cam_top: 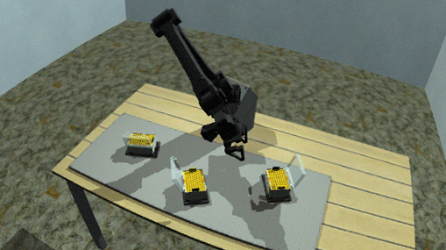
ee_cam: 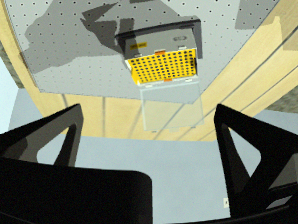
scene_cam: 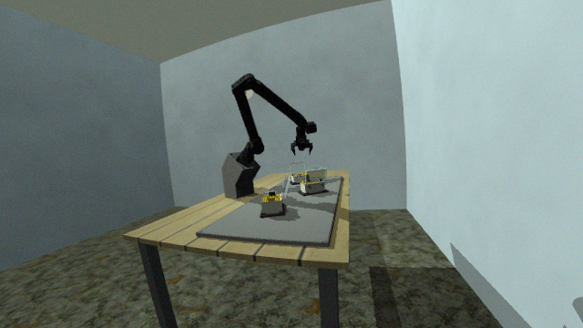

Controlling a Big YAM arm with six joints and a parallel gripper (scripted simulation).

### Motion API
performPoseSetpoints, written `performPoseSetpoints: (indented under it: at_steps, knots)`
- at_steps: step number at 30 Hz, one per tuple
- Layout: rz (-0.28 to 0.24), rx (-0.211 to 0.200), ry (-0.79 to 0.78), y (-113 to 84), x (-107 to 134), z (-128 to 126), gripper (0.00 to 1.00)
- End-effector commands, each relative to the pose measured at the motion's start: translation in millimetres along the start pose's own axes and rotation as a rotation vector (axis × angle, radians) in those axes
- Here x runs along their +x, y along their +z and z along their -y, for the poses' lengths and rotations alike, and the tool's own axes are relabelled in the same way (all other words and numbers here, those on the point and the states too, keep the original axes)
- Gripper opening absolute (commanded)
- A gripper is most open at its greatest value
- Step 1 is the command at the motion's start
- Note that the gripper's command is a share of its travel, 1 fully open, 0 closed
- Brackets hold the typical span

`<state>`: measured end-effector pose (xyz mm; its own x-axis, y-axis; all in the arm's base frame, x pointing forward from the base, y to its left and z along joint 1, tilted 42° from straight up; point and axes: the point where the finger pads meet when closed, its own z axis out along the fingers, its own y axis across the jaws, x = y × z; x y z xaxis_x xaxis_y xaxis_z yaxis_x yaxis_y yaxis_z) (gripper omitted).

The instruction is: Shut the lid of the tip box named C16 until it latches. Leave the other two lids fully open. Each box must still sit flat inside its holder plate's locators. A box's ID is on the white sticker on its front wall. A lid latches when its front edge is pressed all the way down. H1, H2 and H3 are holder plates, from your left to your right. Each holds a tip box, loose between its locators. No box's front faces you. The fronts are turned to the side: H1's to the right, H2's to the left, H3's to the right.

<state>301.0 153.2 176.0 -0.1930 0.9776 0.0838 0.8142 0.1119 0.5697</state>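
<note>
Three tip boxes with yellow tips stand on the grey mat (cam_top: 295, 233) (scene_cam: 273, 232), all with clear lids open: a left box (cam_top: 141, 140), a middle box (cam_top: 194, 181) and a right box (cam_top: 278, 180). The stickers are too small to read, so I cannot tell which is C16. My gripper (cam_top: 236, 150) (scene_cam: 301, 148) (ee_cam: 148, 111) is open and empty. It hangs well above the mat, behind and between the middle and right boxes. The wrist view shows one box (ee_cam: 162, 66) with its lid (ee_cam: 169, 106) open towards the fingers; I cannot tell which box it is.
The wooden table (cam_top: 368, 218) reaches beyond the mat on the right and at the back. The arm's dark base (cam_top: 248, 107) (scene_cam: 237, 175) stands at the table's back edge. The raised lids (cam_top: 174, 170) (cam_top: 299, 165) stick up beside their boxes.
</note>
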Motion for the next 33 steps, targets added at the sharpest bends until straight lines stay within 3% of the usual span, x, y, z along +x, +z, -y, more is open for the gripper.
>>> performPoseSetpoints:
  at_steps: [1, 33]
  knots:
    - [-0.018, -0.05, -0.019, -18.5, 3.5, -32.3, 1.0]
    - [-0.032, -0.055, -0.033, -18.5, 11.2, -32.1, 1.0]
